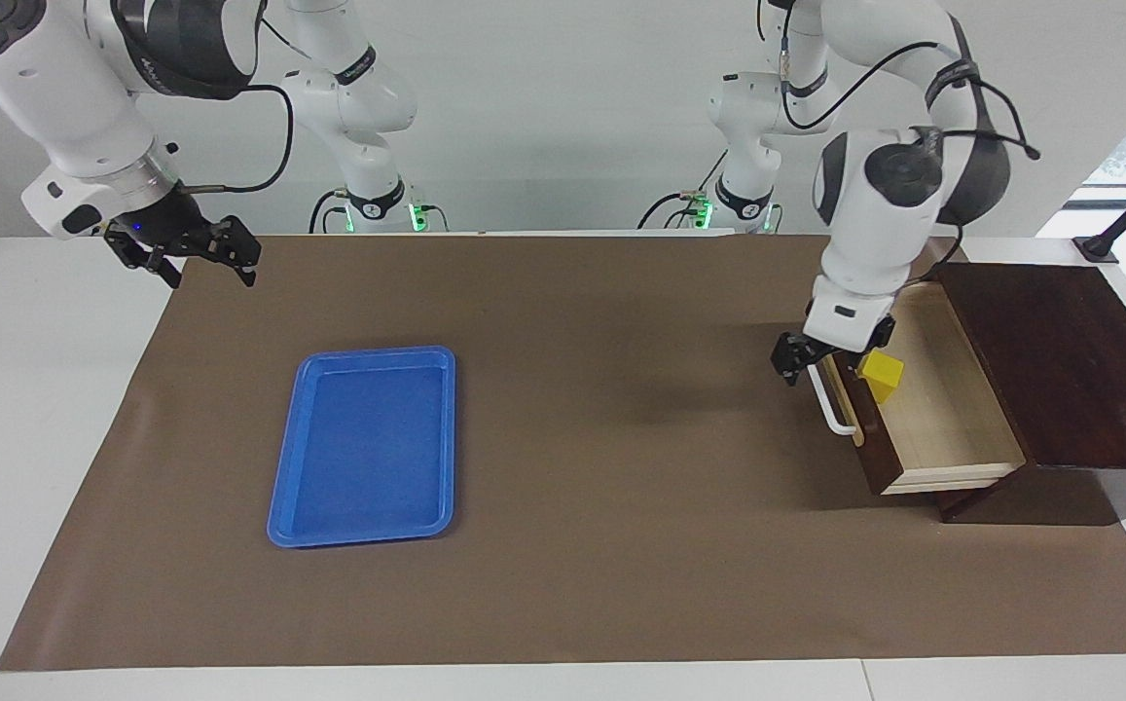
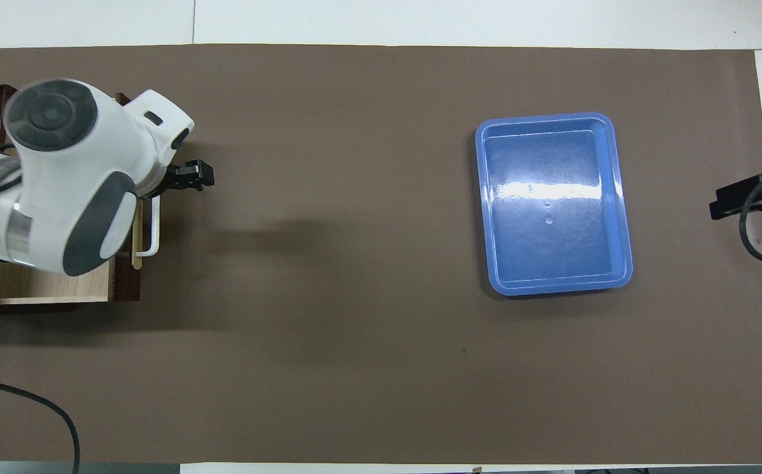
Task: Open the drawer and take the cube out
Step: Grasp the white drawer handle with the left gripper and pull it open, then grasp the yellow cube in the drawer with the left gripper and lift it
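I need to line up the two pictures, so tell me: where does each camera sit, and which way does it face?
Facing view: high across the table, looking at the robots; both arms show, the left gripper at the open drawer and the cube.
Overhead view: above the robots' end, looking steeply down; the left arm covers the drawer, the right gripper at the edge.
Shared: drawer, blue tray.

1. Blue plastic tray (image 1: 362, 446) (image 2: 553, 203): rectangular, shallow, rimmed, empty; lies flat toward the right arm's end of the table.
2. Brown mat (image 1: 601, 409) (image 2: 328, 276): covers most of the table.
3. Table (image 1: 37, 389) (image 2: 460, 20): white, showing around the mat's edges.
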{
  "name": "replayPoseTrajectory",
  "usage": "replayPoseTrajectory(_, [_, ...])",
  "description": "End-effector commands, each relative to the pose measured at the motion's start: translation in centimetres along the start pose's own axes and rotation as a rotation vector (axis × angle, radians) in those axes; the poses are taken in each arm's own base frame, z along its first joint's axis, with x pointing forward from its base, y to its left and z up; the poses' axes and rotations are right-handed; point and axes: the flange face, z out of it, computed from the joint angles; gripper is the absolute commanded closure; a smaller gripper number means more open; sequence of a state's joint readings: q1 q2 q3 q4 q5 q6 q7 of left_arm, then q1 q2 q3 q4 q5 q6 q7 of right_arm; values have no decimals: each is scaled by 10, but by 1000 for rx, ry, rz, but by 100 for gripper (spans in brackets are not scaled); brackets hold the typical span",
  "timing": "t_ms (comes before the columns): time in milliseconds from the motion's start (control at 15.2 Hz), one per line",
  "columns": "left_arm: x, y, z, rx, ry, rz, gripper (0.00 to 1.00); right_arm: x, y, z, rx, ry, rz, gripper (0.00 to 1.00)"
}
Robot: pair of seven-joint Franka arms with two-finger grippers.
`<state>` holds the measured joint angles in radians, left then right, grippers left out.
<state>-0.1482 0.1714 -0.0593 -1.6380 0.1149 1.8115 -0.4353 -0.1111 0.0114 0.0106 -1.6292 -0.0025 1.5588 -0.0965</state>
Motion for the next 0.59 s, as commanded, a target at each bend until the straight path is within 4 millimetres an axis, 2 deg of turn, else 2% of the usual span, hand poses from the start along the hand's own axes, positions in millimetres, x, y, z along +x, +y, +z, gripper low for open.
replayPoseTrajectory(0, [25, -70, -6, -26, -47, -177, 0, -5, 2, -3, -15, -9, 13, 0])
replayPoseTrajectory(198, [29, -121, 16, -34, -19, -465, 0, -5, 2, -3, -15, -9, 13, 0])
replayPoseTrajectory(395, [9, -123, 51, -69, 36, -720, 0, -5, 2, -2, -15, -12, 12, 0])
replayPoseTrajectory(527, [6, -118, 69, -95, 54, -882, 0, -5, 2, -1, -15, -12, 12, 0])
